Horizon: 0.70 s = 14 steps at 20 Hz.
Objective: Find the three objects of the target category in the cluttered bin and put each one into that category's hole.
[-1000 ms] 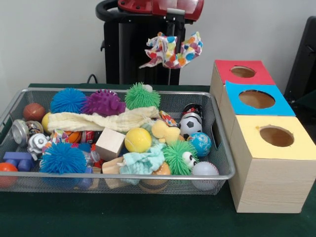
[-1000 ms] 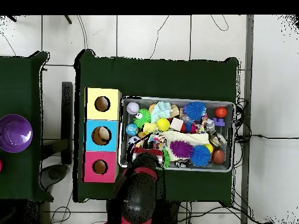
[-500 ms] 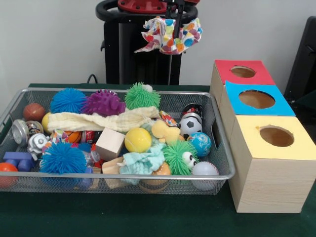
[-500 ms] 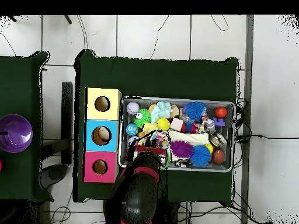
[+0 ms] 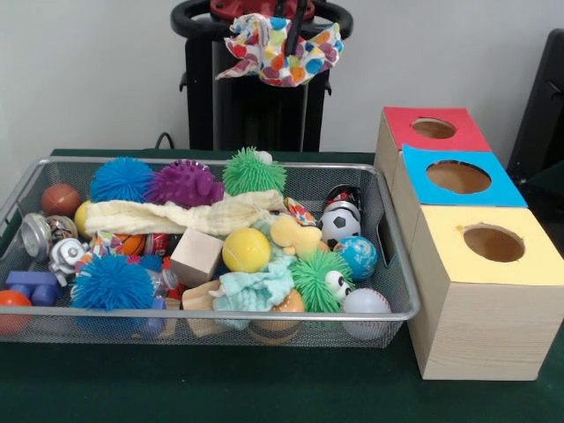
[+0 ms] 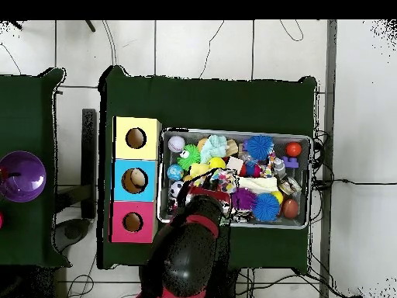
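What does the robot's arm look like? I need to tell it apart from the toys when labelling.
From overhead, the arm is a bulky rounded black shell with a curved red band near its front. In the front view only black and red parts show at the top edge; the hand is a slim dark stem.

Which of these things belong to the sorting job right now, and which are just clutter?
In the job: polka-dot cloth hanging from the gripper; cream cloth; mint cloth; the three boxes' holes, e.g. blue box.

Lying about: soccer ball, wooden cube, yellow ball, spiky balls, e.g..
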Motion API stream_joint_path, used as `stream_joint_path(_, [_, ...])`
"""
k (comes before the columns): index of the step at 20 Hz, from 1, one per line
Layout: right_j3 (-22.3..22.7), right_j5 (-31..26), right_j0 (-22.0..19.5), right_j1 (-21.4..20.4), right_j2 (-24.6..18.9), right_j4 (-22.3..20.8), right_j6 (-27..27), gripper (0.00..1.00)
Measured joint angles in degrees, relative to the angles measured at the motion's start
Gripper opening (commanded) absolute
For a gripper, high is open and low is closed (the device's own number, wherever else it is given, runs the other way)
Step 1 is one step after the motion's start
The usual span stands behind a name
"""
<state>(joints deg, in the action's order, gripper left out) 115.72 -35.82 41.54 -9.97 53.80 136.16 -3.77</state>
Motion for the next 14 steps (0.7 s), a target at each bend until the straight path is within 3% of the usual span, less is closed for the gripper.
stream_joint_path(8, [-4.74,8.68,-3.07,-3.78,-1.07,-6.95,-8.46,0.0])
stream_joint_path(14, [-7.17,11.25,-4.73,-5.37,-2.62,-9.05,-14.29,0.0])
